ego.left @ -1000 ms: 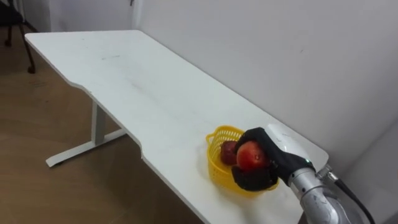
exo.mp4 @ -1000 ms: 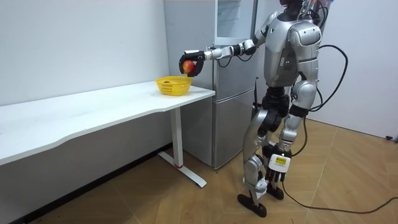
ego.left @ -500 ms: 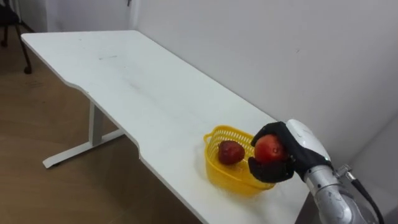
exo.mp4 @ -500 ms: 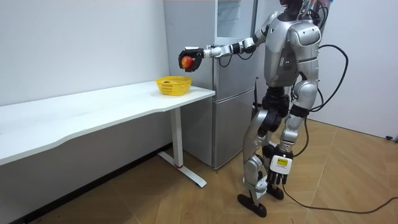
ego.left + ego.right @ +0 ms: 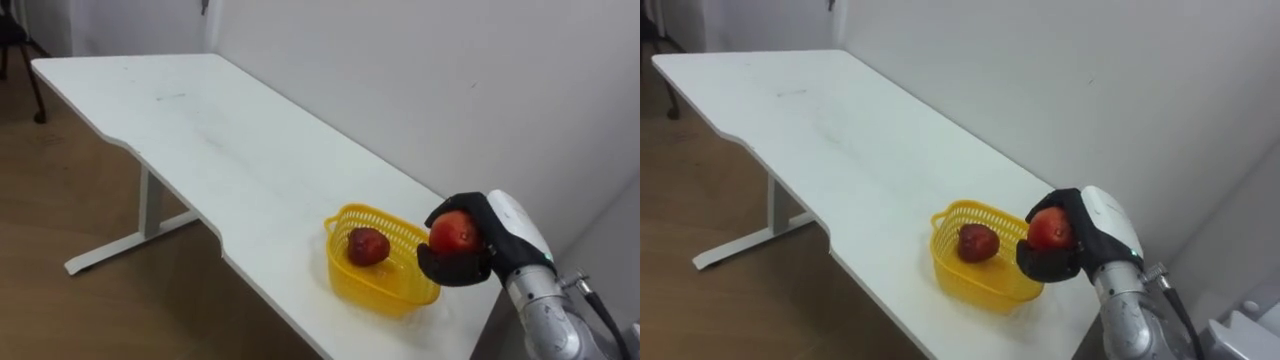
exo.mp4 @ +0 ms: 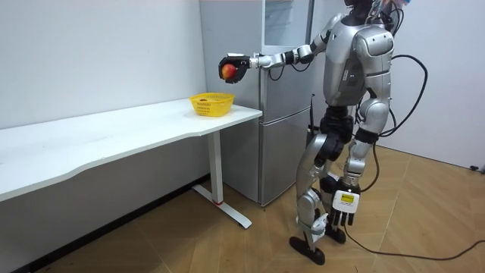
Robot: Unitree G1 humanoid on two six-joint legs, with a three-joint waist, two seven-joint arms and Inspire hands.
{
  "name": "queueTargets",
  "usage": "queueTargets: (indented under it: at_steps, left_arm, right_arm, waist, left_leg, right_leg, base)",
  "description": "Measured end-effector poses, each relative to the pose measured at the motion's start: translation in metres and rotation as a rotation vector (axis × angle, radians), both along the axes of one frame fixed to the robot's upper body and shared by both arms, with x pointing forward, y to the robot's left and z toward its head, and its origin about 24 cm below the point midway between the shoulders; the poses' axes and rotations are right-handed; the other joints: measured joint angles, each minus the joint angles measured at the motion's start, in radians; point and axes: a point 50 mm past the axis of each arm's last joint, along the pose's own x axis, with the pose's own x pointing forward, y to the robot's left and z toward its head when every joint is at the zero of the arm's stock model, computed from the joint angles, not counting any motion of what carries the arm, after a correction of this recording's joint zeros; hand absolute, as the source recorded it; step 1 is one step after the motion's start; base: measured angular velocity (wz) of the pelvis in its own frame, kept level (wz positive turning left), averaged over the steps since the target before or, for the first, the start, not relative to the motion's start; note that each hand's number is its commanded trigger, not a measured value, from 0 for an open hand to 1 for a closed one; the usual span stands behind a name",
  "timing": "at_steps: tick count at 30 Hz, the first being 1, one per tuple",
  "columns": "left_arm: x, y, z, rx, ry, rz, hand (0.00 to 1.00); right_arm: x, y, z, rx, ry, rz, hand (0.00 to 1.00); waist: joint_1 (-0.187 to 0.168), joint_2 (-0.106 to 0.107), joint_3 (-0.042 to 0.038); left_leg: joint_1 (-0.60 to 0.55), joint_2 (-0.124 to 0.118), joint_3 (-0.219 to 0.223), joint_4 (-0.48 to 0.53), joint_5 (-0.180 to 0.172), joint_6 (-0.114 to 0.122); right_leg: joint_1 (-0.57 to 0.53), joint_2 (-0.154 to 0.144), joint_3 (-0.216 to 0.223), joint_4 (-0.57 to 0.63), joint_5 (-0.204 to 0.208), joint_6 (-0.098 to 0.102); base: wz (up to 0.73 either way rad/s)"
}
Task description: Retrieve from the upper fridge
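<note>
Right hand point(image 5: 497, 243): clasped round a red apple point(image 5: 455, 232), risen up and right, now clear of the yellow basket point(image 5: 372, 287). Basket on the tabletop point(image 5: 200, 130), right end: one darker fruit point(image 5: 367, 245) inside. Left hand point(image 6: 345, 217): hanging idle. Apple seemingly bound for the basket, not delivered.

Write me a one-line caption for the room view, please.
Robot beside the fridge, right hand closed on an apple, held higher than the basket on the table.

No legible text, it seems.
</note>
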Motion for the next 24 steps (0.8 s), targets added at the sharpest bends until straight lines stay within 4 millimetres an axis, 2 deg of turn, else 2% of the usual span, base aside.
queueTargets:
  at_steps: [9,17,18,19,20,24]
  left_arm:
    - [0.000,0.000,0.000,0.031,-0.006,-0.021,0.00]
    - [-0.001,0.000,0.000,0.034,-0.003,-0.021,0.00]
    - [-0.001,0.000,0.000,0.034,-0.003,-0.021,0.00]
    - [-0.001,0.000,0.000,0.034,-0.005,-0.021,0.00]
    - [-0.001,0.000,0.000,0.034,-0.005,-0.021,0.00]
    - [-0.001,0.000,0.000,0.033,-0.005,-0.022,0.00]
  right_arm:
    - [0.002,-0.004,-0.006,-0.036,0.031,-0.039,1.00]
    - [0.001,0.002,-0.012,-0.053,0.052,-0.028,1.00]
    - [0.001,0.002,-0.012,-0.051,0.052,-0.029,0.69]
    - [0.001,0.001,-0.012,-0.049,0.053,-0.029,0.56]
    - [0.001,0.002,-0.012,-0.049,0.053,-0.029,0.00]
    - [0.001,0.003,-0.013,-0.043,0.055,-0.026,0.00]
  waist:
    - [0.022,-0.008,-0.0060]
    - [0.033,-0.011,-0.0022]
    - [0.037,-0.008,0.0022]
    - [0.042,-0.010,0.0029]
    - [0.044,-0.007,0.0062]
    - [0.051,-0.012,0.0060]
  left_leg:
    - [0.000,0.000,-0.003,-0.003,0.001,-0.001]
    - [-0.001,-0.001,-0.013,-0.003,0.002,-0.003]
    - [-0.001,-0.001,-0.013,-0.003,0.002,-0.004]
    - [-0.001,-0.001,-0.013,-0.003,0.002,-0.004]
    - [-0.002,-0.001,-0.013,-0.003,0.002,-0.004]
    - [-0.007,-0.001,-0.015,-0.002,0.002,-0.005]
  right_leg:
    - [-0.001,0.002,0.004,0.000,0.000,0.000]
    - [0.002,0.005,0.003,0.000,0.000,0.000]
    - [0.001,0.005,0.003,0.000,0.000,0.000]
    - [0.001,0.005,0.001,0.000,0.000,0.000]
    - [0.001,0.005,0.001,0.000,0.000,0.000]
    - [-0.002,0.006,-0.001,0.000,0.000,0.000]
  base:
    - [0.01]
    - [0.04]
    - [0.00]
    - [0.00]
    - [0.00]
    - [0.03]
